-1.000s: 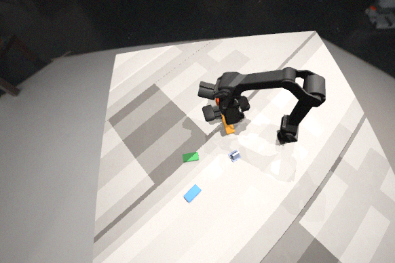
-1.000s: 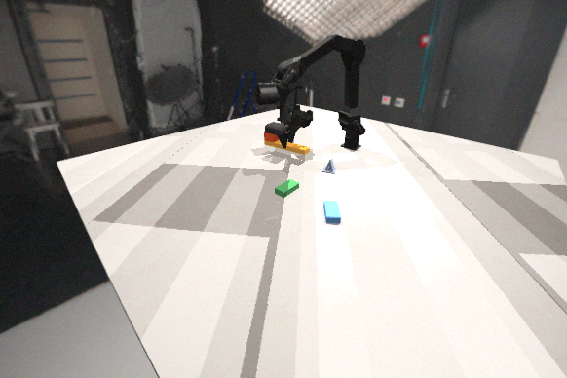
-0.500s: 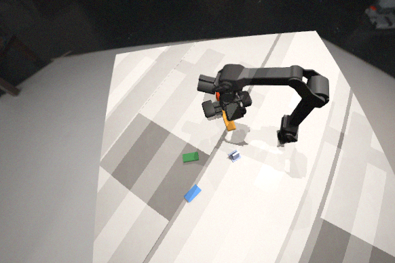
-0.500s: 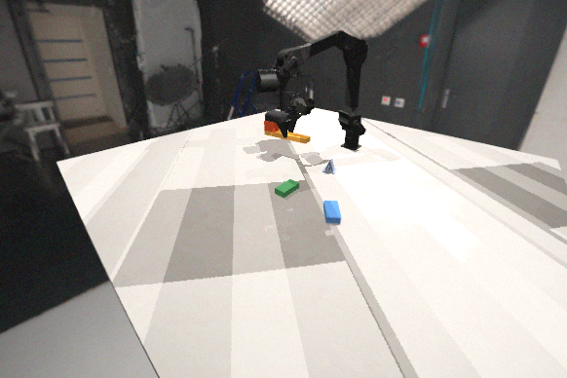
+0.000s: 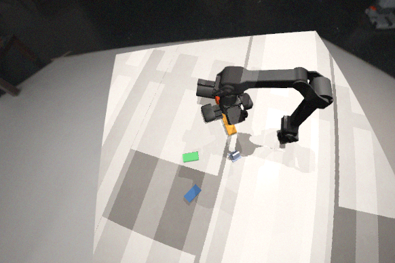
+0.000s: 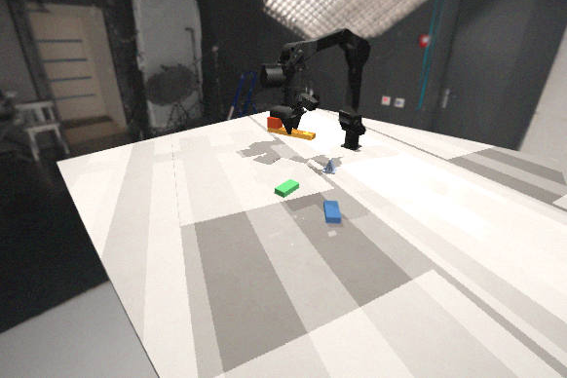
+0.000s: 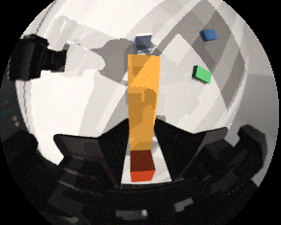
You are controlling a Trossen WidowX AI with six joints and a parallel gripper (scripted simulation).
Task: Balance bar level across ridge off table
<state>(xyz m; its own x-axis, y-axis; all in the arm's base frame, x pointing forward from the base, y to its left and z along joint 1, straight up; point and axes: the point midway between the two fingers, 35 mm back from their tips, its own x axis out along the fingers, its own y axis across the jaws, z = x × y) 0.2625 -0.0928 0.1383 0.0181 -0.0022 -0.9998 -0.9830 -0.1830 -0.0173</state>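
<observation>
The orange bar (image 5: 231,129) (image 6: 306,134) (image 7: 143,73) carries a red block (image 5: 217,100) (image 6: 274,123) (image 7: 142,174) on one end. My gripper (image 6: 290,132) (image 7: 140,121) is shut on the bar, between its middle and the red block. The bar is raised above the table and looks nearly level. Its plain end points toward the ridge. The small grey-blue ridge (image 5: 234,156) (image 6: 329,167) (image 7: 143,44) stands on the table beyond that end, and the bar is not over it. In the top view, my gripper hides part of the bar.
A green block (image 5: 191,156) (image 6: 286,188) (image 7: 202,74) lies to one side of the ridge. A blue block (image 5: 192,193) (image 6: 332,211) (image 7: 208,35) lies farther out. The arm's base (image 5: 288,133) (image 6: 351,133) stands on the ridge's other side. Patchy shadows cross the table.
</observation>
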